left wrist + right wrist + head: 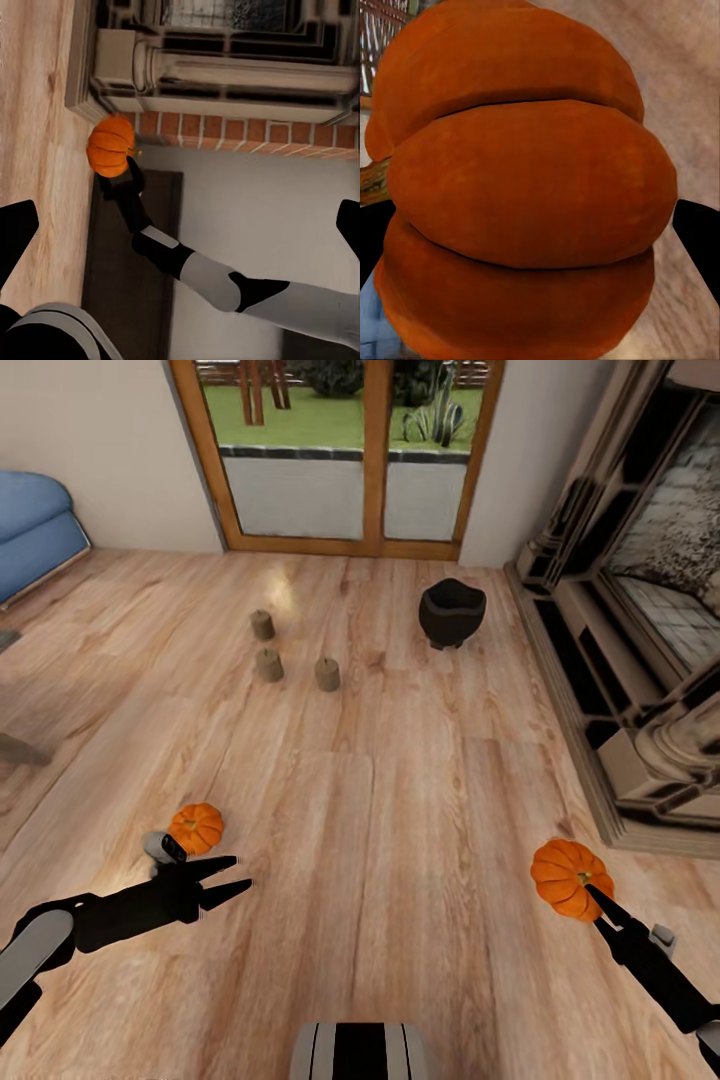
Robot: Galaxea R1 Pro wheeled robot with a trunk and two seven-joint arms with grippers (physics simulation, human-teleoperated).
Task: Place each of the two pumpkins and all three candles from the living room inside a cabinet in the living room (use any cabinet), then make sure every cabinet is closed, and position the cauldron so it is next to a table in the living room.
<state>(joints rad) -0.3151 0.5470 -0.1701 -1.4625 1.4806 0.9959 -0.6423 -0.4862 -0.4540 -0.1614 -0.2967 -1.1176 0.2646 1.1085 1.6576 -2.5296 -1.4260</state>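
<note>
The cauldron (452, 613) stands on the wooden floor (400, 810) at upper centre-right. The right pincer (590, 892) clamps the larger pumpkin (570, 876) at lower right; the left pincer (236, 873) gapes empty beside the smaller pumpkin (196, 828) at lower left. Three candles (269, 664) cluster upper centre-left.
</note>
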